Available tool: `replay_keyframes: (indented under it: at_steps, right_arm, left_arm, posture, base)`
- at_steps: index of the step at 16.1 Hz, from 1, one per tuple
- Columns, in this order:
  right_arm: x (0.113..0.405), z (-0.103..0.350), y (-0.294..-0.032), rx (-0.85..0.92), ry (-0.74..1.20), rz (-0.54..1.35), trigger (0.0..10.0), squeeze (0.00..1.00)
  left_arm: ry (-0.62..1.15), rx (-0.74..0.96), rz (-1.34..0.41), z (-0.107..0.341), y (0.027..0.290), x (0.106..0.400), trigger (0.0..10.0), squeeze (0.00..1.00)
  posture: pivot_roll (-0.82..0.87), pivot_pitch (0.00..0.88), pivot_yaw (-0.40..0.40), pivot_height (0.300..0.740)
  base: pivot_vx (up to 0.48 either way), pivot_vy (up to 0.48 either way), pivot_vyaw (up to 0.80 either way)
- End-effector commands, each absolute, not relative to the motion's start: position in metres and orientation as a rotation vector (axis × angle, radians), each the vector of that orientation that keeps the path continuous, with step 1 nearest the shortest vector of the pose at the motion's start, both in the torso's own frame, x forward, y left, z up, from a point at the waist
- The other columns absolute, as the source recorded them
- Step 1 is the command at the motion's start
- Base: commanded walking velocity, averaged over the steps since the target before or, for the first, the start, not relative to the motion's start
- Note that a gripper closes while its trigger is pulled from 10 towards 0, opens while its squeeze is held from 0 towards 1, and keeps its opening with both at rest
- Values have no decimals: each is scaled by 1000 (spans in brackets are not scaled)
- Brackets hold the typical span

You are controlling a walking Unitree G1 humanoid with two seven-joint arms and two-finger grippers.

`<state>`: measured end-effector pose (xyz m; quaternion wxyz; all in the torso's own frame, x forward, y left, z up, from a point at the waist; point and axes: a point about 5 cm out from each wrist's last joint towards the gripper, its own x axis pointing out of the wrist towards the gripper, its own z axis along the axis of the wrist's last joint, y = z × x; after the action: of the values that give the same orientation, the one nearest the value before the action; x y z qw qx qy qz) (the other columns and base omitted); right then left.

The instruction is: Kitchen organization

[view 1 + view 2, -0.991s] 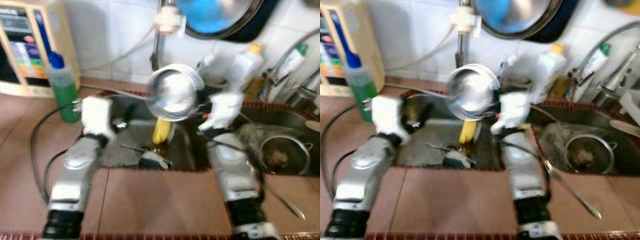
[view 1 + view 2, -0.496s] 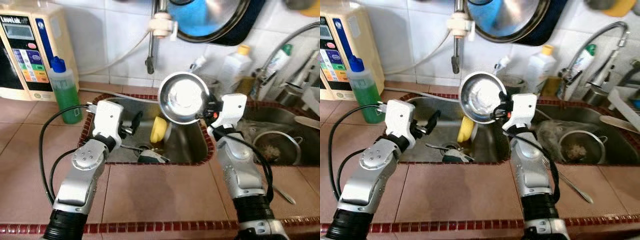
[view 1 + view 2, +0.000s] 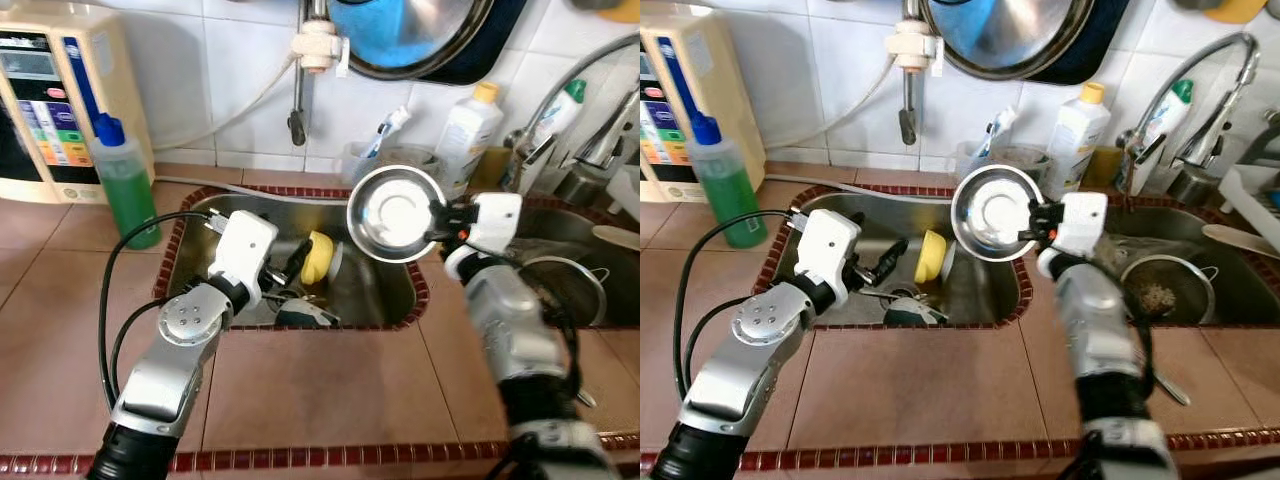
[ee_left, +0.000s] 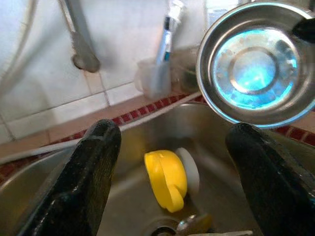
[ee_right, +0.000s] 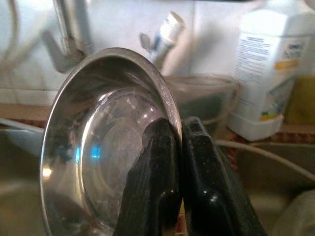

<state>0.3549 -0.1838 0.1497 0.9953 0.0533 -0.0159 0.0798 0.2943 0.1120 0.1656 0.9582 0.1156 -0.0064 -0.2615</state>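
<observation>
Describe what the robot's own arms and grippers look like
Both arms are silver, rounded metal segments with black cuffs near the bottom. Each wrist carries a white boxy housing, and each gripper has two long black fingers: left gripper, right gripper. A black cable loops beside the left arm; another runs along the right forearm.

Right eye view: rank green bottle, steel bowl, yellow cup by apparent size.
1. green bottle and steel bowl: look alike; the bowl, pinched by the right gripper, sits raised and nearer, so unsure.
2. yellow cup in the sink: smallest.
</observation>
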Motion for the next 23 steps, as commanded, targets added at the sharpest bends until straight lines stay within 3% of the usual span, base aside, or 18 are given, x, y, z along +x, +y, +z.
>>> replay_keyframes:
  at_steps: [1, 6, 13, 14, 15, 23]
  right_arm:
    - [360, 155, -192, 103, -26, 152, 10000, 0]
    - [374, 153, -186, 134, 79, 278, 10000, 0]
    - [377, 135, -162, 171, 252, 458, 10000, 0]
    - [376, 132, -161, 179, 268, 467, 10000, 957]
    - [375, 129, -159, 182, 277, 472, 10000, 1000]
    - [377, 129, -154, 207, 273, 480, 10000, 1000]
  left_arm:
    - [-1, 238, -574, 166, 105, 290, 10000, 0]
    - [27, 270, -606, 168, 105, 283, 10000, 0]
    - [34, 284, -603, 171, 102, 276, 10000, 0]
    - [34, 285, -602, 171, 102, 276, 10000, 0]
    - [33, 285, -601, 171, 102, 275, 10000, 0]
    - [10, 327, -572, 174, 104, 278, 10000, 0]
  posture:
    - [3, 19, -62, 740]
    - [8, 100, -54, 740]
    - [28, 138, -61, 740]
    - [33, 138, -62, 740]
    - [36, 138, -63, 740]
    - [45, 121, -59, 740]
  base:
    - [0, 0, 0]
    - [0, 0, 0]
    - [0, 0, 0]
    - [0, 0, 0]
    - [0, 0, 0]
    - [0, 0, 0]
